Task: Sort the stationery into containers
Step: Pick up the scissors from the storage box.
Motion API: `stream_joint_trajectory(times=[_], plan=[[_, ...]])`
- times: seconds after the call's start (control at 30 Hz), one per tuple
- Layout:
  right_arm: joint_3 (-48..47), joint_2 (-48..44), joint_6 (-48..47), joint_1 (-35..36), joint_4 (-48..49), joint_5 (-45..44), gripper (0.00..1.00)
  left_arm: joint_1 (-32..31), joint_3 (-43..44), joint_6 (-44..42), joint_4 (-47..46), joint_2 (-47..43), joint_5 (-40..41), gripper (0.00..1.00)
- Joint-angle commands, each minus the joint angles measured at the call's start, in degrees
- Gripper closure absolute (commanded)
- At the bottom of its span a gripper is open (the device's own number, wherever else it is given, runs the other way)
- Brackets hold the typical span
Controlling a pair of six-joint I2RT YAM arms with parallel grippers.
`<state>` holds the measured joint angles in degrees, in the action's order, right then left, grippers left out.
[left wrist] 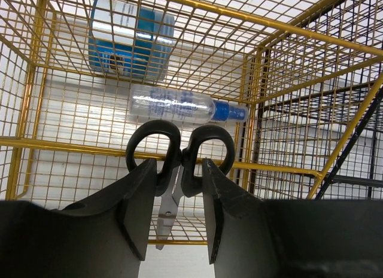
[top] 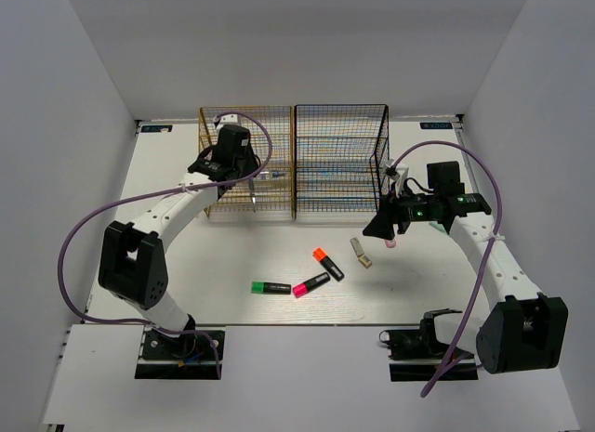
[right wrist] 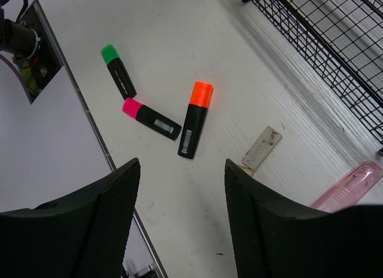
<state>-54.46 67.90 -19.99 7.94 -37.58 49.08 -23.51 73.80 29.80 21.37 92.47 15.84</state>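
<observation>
Since left hand (left wrist: 178,170) clamps scissors (left wrist: 179,149) by handles, blades hanging over golden-yellow rack (left wrist: 60,143) tier: lower until tips near mesh, release clear of bottle (left wrist: 173,104); right hand (right wrist: 181,167) gapes above highlighters (right wrist: 194,119) on tabletop (right wrist: 179,39).

The golden-yellow rack (left wrist: 72,147) and the black rack (top: 341,163) are thin metal wire with a smooth coated sheen, and the scissors (left wrist: 179,164) pair glossy black plastic handles with dull grey metal blades. The bottle (left wrist: 173,104) is clear, shiny plastic, the blue tub (left wrist: 128,36) is smooth plastic, and the orange highlighter (right wrist: 194,119), pink highlighter (right wrist: 152,118) and green highlighter (right wrist: 119,72) have satin black plastic bodies. The pink piece (right wrist: 347,185) looks translucent and glossy, the beige piece (right wrist: 261,147) dull and scuffed, the table (right wrist: 179,27) white, smooth and matt, and the left claw (left wrist: 178,164) and right claw (right wrist: 182,164) matt black plastic.
</observation>
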Motion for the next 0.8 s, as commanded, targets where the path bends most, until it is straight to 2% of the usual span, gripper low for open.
stream_joint_trajectory(times=[0.0,0.23,0.57,0.77], plan=[[-0.65,-0.13,-0.93,-0.12,-1.00,1.98,0.38,-0.92,-0.59,-0.88,-2.12,-0.18,2.35,0.53],[-0.74,-0.13,-1.11,-0.30,-1.00,2.07,0.38,-2.68,-0.76,-2.55,-3.61,0.17,5.52,0.54],[-0.82,-0.40,-1.28,-0.21,-1.09,2.42,0.38,-3.56,-1.82,-3.00,-4.05,-0.27,6.84,0.74],[-0.83,-0.40,-1.28,-0.38,-1.18,2.34,0.38,-3.56,-2.34,-3.26,-4.58,-0.79,7.10,0.80]])
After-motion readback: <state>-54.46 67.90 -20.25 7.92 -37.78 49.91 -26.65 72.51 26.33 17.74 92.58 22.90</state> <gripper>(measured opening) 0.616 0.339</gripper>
